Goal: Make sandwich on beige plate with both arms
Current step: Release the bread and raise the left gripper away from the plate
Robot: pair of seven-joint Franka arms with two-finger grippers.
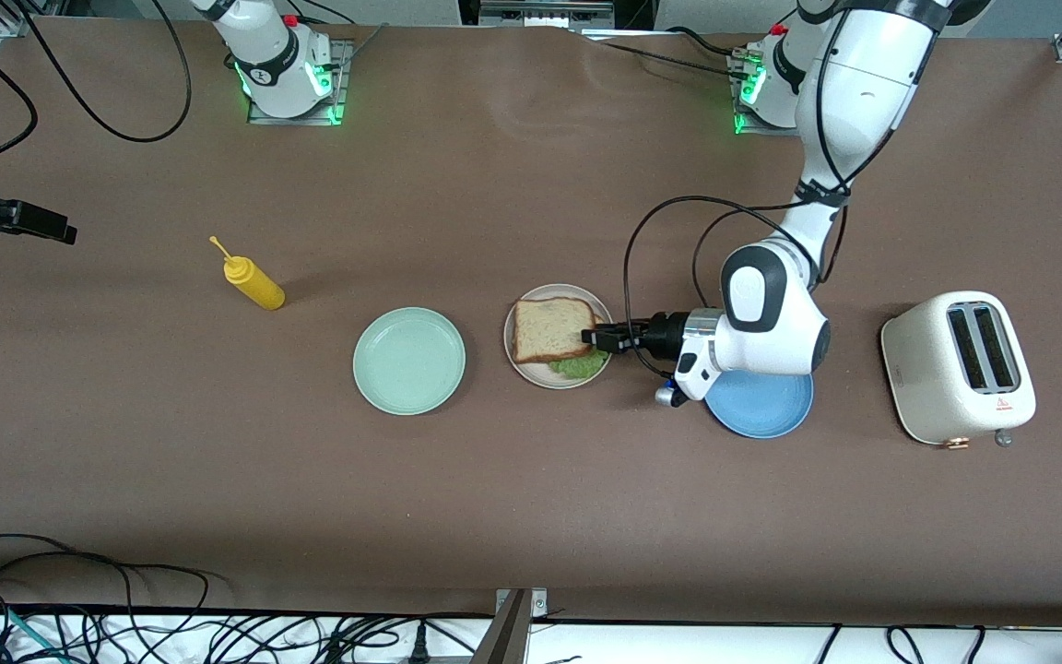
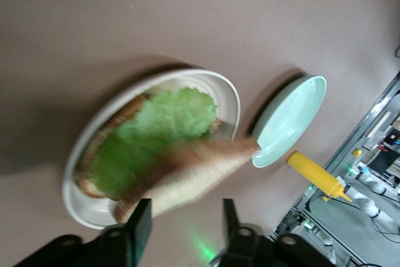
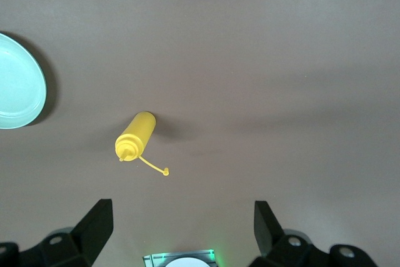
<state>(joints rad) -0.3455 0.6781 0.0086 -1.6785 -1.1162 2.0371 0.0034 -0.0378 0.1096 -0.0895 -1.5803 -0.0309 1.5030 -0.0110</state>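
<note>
The beige plate (image 1: 511, 355) lies mid-table with the sandwich on it. The top bread slice (image 1: 549, 329) covers most of it, and green lettuce (image 1: 582, 366) sticks out at the edge nearer the front camera. My left gripper (image 1: 597, 337) is low at the plate's rim toward the left arm's end, open, its fingertips at the top slice's edge. In the left wrist view the top slice (image 2: 200, 173) lies tilted over the lettuce (image 2: 156, 129) and the lower slice (image 2: 119, 120), just ahead of the open gripper (image 2: 186, 217). My right gripper (image 1: 65, 233) waits, open and empty (image 3: 184, 217), at the right arm's end.
A mint green plate (image 1: 408, 360) lies beside the beige plate, toward the right arm's end. A yellow mustard bottle (image 1: 254, 281) stands farther that way. A blue plate (image 1: 766, 410) lies under the left arm's wrist. A white toaster (image 1: 958, 366) stands at the left arm's end.
</note>
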